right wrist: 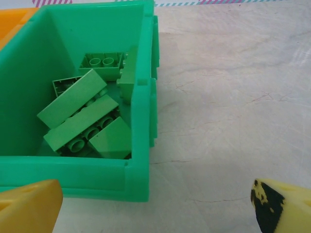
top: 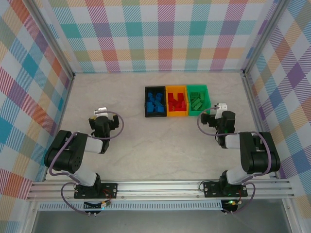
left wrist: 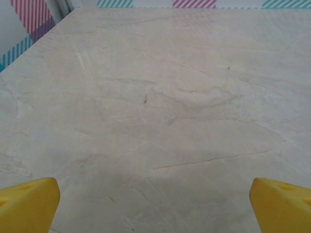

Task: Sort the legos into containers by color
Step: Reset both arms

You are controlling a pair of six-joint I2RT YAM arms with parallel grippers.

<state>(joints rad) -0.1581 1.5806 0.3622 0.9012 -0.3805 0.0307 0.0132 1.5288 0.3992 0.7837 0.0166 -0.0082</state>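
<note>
Crosswise, containers (top: pixel 177 115) joined left-to-right, green legos (right wrist: pixel 77 102) lying diagonal

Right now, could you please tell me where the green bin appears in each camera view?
Top external: green bin, rightmost of three joined bins, right of centre.
Right wrist: green bin occupies the left half, green legos inside.
Shared landmark: the orange bin joined to its left side.

Black arms (top: pixel 73 150), lilac cables (top: pixel 122 125), yellow fingertips (left wrist: pixel 29 204)
</note>
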